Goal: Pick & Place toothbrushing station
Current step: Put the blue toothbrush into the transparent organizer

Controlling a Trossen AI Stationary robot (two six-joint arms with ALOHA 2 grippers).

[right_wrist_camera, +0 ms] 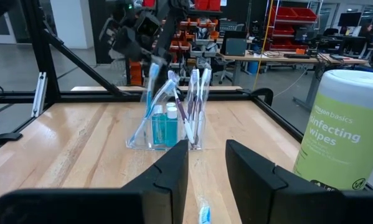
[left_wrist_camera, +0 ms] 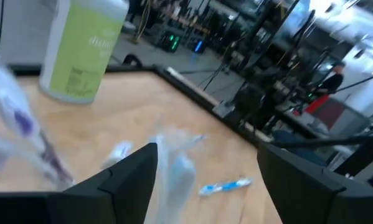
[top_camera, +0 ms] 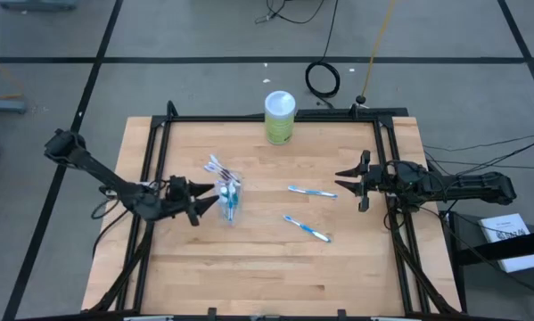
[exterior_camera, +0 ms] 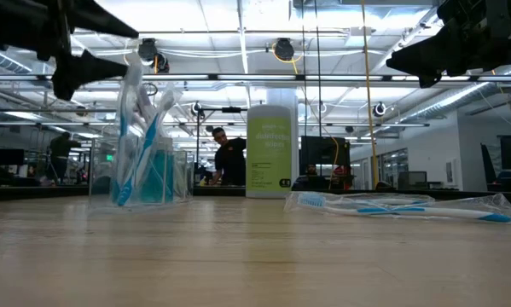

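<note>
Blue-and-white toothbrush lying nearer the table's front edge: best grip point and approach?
Grip the blue-and-white toothbrush mid-handle, coming straight down with the fingers across its slim shaft. It lies flat and diagonal on the wooden table, apart from the second toothbrush, so the sides are free. The right gripper, open, is likely the closer one.

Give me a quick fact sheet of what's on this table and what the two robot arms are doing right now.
Table: wooden top
Cup: clear, upright, left of centre, holding toothbrushes and teal tubes
Loose toothbrushes: two lying flat right of the cup, one nearer the canister, one nearer the front
Canister: green, white lid, at the far edge
Left gripper: open, beside the cup, holding nothing
Right gripper: open, at the right edge, holding nothing
</note>
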